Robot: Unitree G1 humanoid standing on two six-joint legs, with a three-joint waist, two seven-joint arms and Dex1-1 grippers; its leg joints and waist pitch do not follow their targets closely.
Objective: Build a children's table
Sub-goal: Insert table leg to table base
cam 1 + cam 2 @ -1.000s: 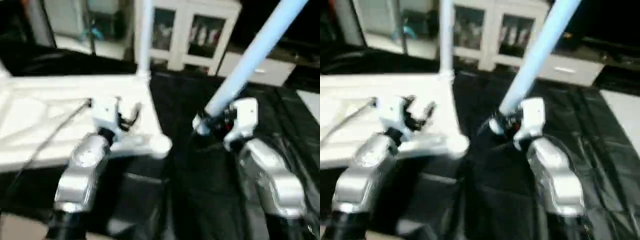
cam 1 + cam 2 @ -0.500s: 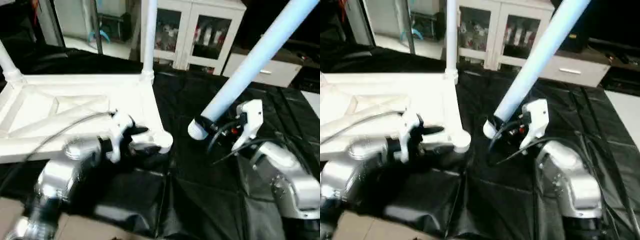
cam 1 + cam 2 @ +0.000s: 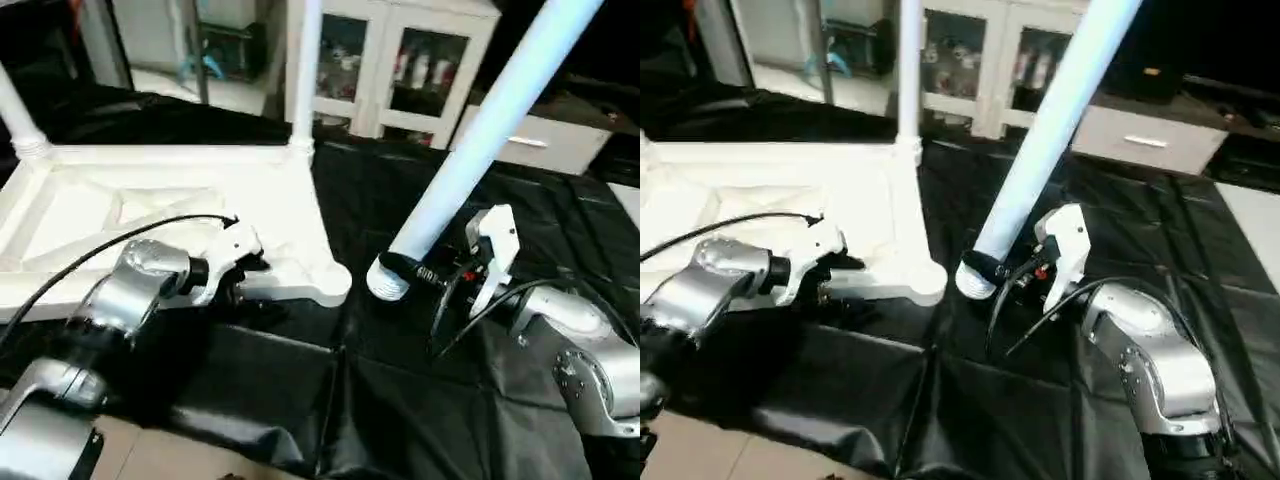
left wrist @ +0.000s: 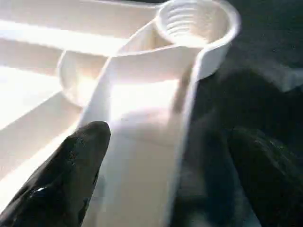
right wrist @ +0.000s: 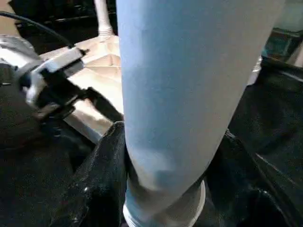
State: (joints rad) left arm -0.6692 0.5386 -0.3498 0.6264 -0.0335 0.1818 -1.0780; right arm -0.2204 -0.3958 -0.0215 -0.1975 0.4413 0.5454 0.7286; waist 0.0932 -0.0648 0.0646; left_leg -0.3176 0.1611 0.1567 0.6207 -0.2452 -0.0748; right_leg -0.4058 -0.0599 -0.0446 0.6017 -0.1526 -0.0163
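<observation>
Black sheeting covers the table (image 3: pixel 420 400); a white glass-door cabinet (image 3: pixel 395 65) stands at 12 o'clock. Left gripper (image 3: pixel 248 268) gapes by the tabletop (image 3: pixel 150 215); right gripper (image 3: pixel 425 275) clamps 1 leg (image 3: pixel 480 140).

The leg (image 3: pixel 470 150) in my right pincer (image 3: pixel 440 275) runs up and out past the picture's top edge, so its far end is cut off. At my left pincer (image 3: pixel 240 262), the tabletop (image 3: pixel 150 200) rim hides where my fingertips sit in the head views; in the wrist view one finger (image 4: pixel 71 170) and its twin are blurred. The two standing legs (image 3: pixel 303 60) beyond my left pincer are also cut off at the top.
</observation>
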